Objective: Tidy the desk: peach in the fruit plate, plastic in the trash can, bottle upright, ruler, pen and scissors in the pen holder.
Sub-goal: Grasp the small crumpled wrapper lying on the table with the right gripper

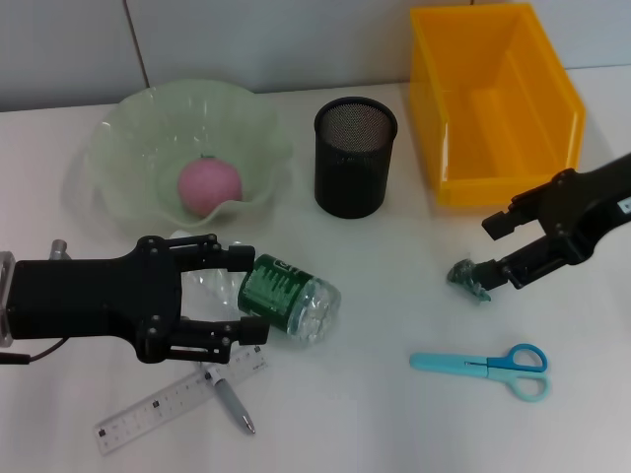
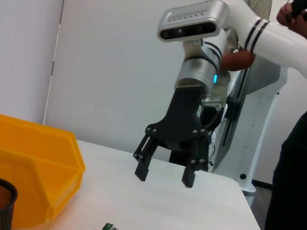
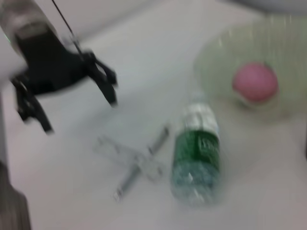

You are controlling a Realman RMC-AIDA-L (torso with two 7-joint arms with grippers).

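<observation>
The left gripper [image 1: 242, 301] is spread wide in the air, clear of the lying bottle [image 1: 289, 299]. The right gripper [image 1: 496, 251] stands open, fingers well above the plastic [image 1: 467, 278]. Farther back, the peach [image 1: 208, 185] lies in the plate [image 1: 128, 138].

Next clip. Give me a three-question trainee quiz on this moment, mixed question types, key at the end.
1. True or false: the peach lies in the fruit plate.
2. Multiple choice: the left gripper is
A. over the yellow bin
B. open in the air, clear of the lying bottle
C. shut on the scissors
3. Short answer: which stationery items lie on the table outside the pen holder?

Key:
1. True.
2. B.
3. The ruler, the pen and the scissors. Meanwhile, the right gripper is open, with the crumpled plastic on the table well below it.
</observation>
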